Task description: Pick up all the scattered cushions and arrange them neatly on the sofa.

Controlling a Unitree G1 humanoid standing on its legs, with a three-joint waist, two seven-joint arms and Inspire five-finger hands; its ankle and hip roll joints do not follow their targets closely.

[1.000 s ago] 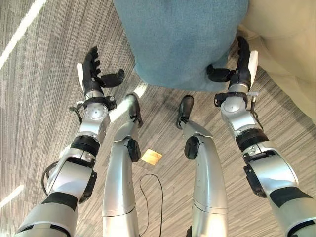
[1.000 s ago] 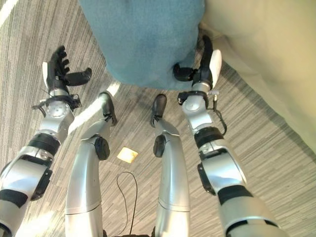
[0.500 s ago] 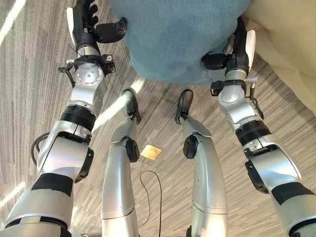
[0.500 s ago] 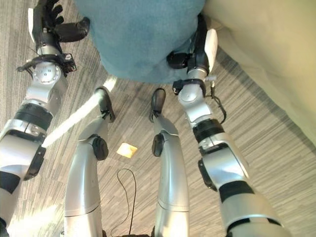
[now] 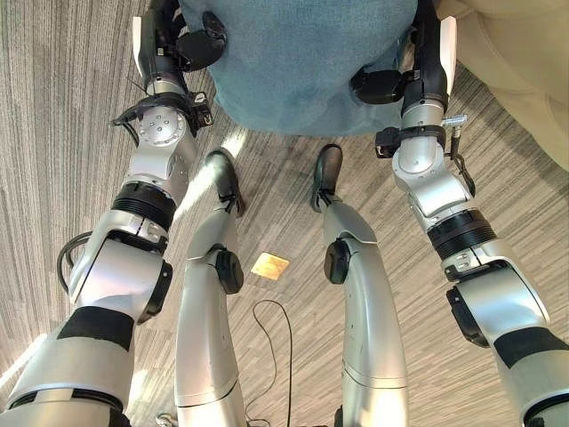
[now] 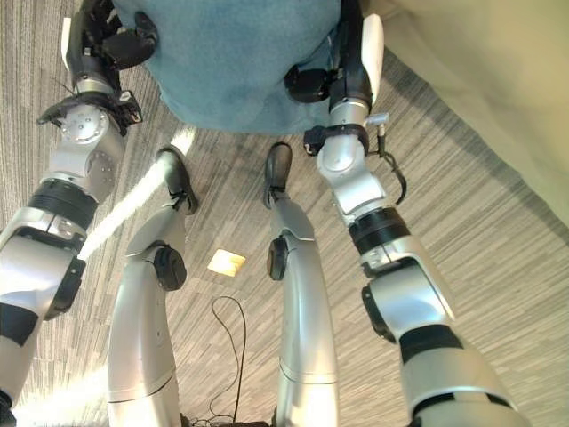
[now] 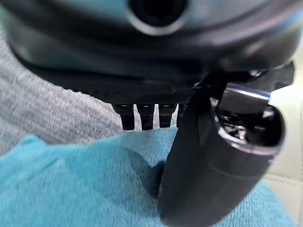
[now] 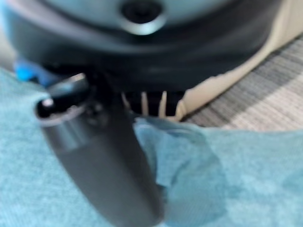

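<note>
A large teal cushion [image 5: 293,62] rests between my two hands. My left hand [image 5: 164,49] is open at its left edge, with the thumb [image 7: 222,165] pressed on the teal fabric [image 7: 71,189] and the fingers behind the edge. On the right edge my right hand [image 5: 422,76] is open around the cushion [image 8: 246,175] the same way, thumb [image 8: 104,161] on top and fingers underneath. The beige sofa [image 5: 524,53] lies just to the right of the cushion.
Grey striped carpet [image 5: 62,160] covers the floor to the left and below. A small yellowish square [image 5: 269,265] lies on the carpet under me. The sofa's front edge [image 6: 480,98] runs diagonally along the right side.
My left hand swung in from open air at the left and reached the cushion's left edge. Both hands and the cushion have moved further away from me.
</note>
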